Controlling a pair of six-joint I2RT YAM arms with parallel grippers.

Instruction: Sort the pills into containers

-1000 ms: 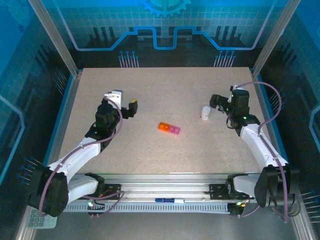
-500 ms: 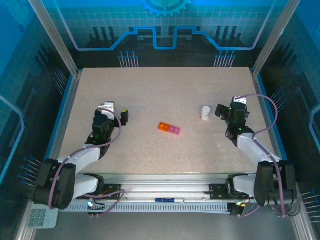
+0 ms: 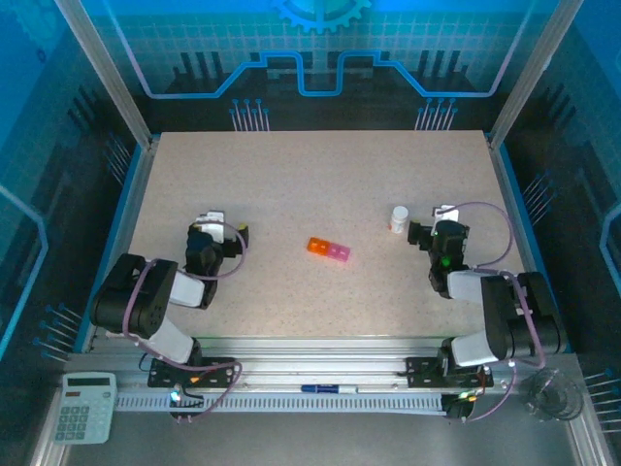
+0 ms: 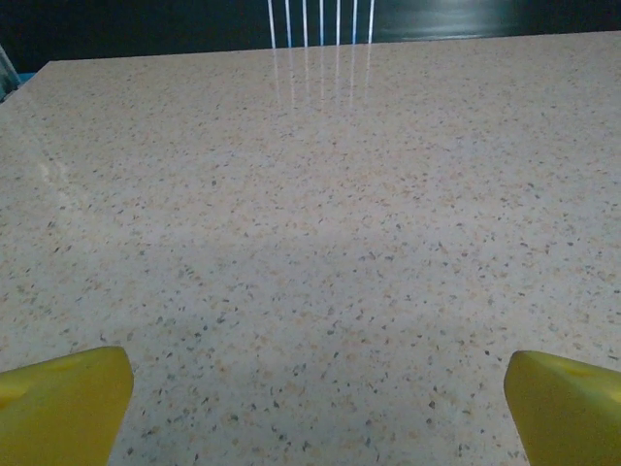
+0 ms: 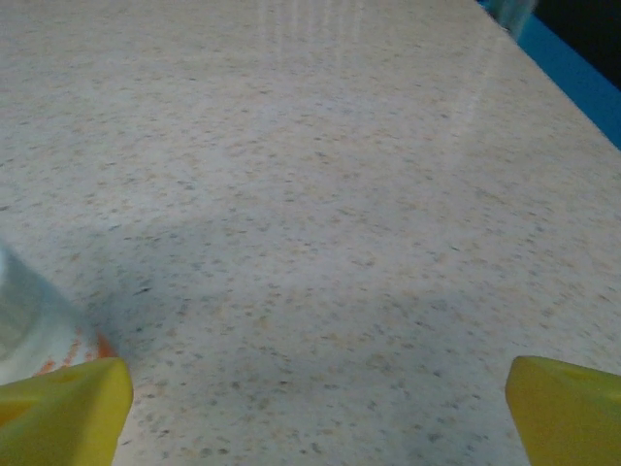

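Translucent orange-and-pink containers look too small to read; white bottle cropped beside right gripper; left gripper likewise has jaws wide apart

Bottle cropped; contents of containers indiscernible

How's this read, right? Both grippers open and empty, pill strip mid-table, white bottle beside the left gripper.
Not quite. The top external view shows the white bottle beside the right gripper, not the left gripper. The rest holds: both grippers open and empty, containers in the middle of the table.
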